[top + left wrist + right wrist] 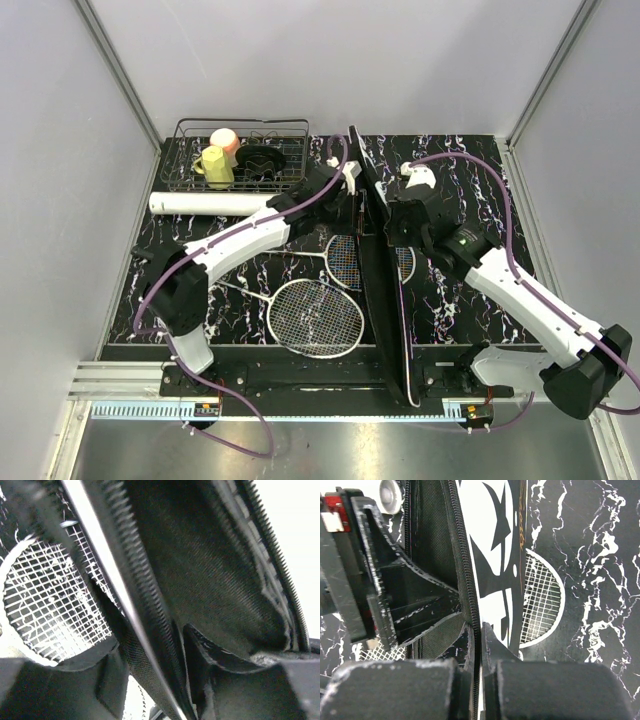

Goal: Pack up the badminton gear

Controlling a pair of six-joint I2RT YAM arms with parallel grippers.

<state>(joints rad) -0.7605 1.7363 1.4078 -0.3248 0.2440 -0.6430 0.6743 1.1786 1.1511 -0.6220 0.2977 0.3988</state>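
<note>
Overhead, the black bag (385, 300) stands on edge, its long axis running far to near across the marbled desk (470, 290). It is flanked by the left fingers (347, 183) and the right fingers (402, 218). One racket lies flat to its left, nearer the left arm, the other's head shows on both sides of it, and the white tube (205, 203) lies farther left.

At the left wrist, the fingers stand partly apart astride the woven fabric's toothed zipper edge, not plainly clamped. A strung head (50, 605) shows beyond.

At the right wrist, the fingers are closed on the bag's thin zipper edge. Loading the rackets likely needs that mouth spread leftward.
</note>
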